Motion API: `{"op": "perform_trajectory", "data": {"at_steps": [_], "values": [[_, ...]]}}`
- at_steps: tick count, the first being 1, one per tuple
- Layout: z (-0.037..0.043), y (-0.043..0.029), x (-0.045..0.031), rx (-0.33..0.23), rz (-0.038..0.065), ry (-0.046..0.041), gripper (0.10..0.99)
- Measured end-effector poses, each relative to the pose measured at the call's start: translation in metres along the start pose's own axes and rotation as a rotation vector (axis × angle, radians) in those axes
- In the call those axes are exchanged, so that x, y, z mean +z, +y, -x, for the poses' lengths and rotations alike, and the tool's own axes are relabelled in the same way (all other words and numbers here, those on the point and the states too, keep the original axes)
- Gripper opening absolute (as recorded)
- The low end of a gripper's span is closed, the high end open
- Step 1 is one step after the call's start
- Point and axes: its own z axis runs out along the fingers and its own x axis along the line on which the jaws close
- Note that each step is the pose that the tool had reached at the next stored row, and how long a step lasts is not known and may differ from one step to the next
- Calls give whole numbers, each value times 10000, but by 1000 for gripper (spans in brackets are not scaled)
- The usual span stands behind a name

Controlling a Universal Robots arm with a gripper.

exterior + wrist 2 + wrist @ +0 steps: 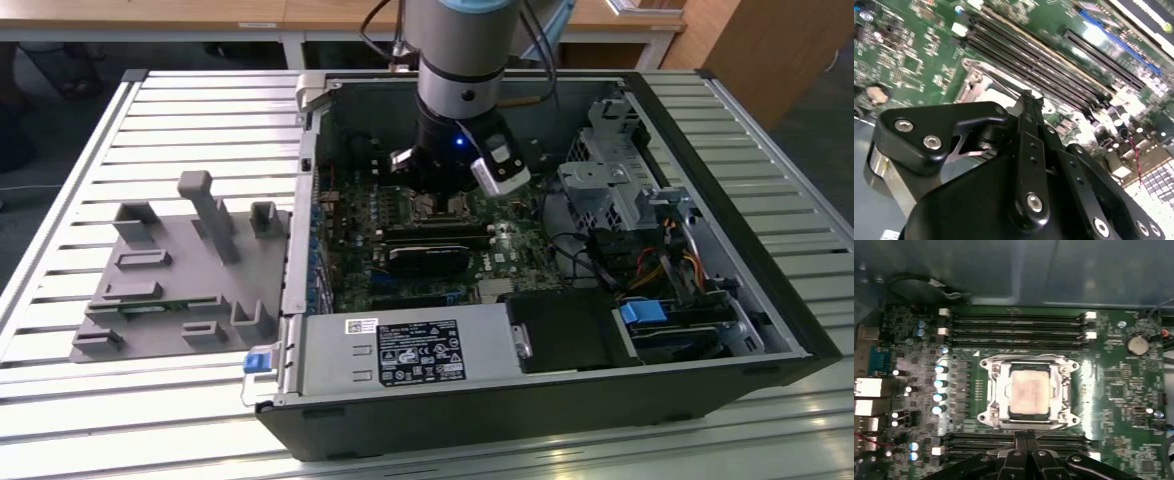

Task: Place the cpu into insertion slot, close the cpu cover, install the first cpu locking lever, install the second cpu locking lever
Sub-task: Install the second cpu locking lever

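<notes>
Inside the open computer case (pixel 561 400), the gripper (pixel 1025 436) hangs pinched shut and empty beside the cover (pixel 1026 362), chip (pixel 1028 392) seated; a careless nudge risks scraping the motherboard (pixel 1114 380).

The robot's arm (pixel 461 70) is pointing straight down in the exterior view, with its grey round body standing upright. A small blue light is glowing on its black wrist (pixel 447 150). The end effector (pixel 1025 436) is hanging at the bottom of the arm, and its black fingers (pixel 1029 440) are sitting close together with their tips touching. In the second wrist view the same black finger links (pixel 1029 150) are meeting at one thin point. It is gripping nothing.
</notes>
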Motion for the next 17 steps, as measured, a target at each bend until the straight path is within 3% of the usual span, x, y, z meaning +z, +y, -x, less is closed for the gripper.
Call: {"op": "perform_trajectory", "data": {"at_steps": [4, 8, 10, 17], "values": [[-95, -6, 52, 0, -2, 1, 122], [-122, -15, 125, 0, 2, 0, 122], [-127, -21, 146, -1, 52, 2, 122], [-141, -107, 151, 0, 721, -3, 122]]}}
